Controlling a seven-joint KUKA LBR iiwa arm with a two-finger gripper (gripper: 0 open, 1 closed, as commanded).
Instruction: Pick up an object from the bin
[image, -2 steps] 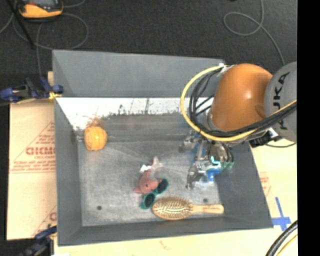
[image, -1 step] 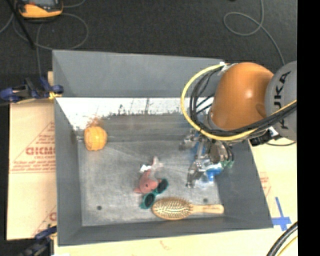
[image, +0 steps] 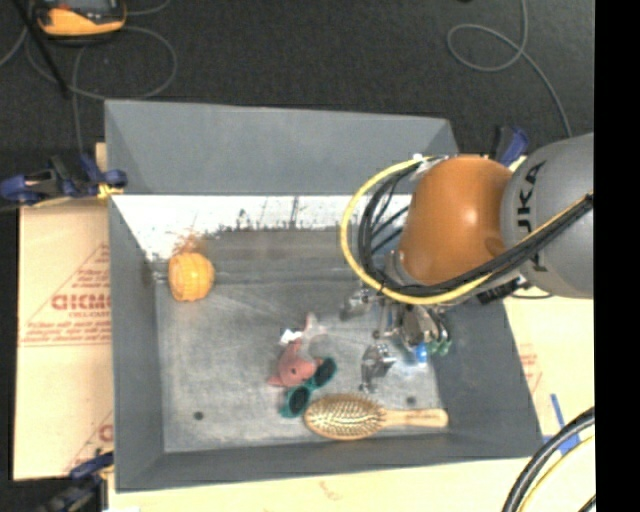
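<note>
Since the tool (image: 377, 365) hovered near the wooden hairbrush (image: 345, 417) (couldn't tell if clenched or released), it looked like the approach step, needing a centred descent next.

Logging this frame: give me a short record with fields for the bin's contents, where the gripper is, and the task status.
container: grey bin
gripper: low over the floor, right of centre
nearest things: pink toy, with a teal thing touching it, left of the gripper; wooden hairbrush by the front wall, handle pointing right
farther off: orange round thing in the back left corner
status: all four things lie on the floor; nothing seen lifted
</note>
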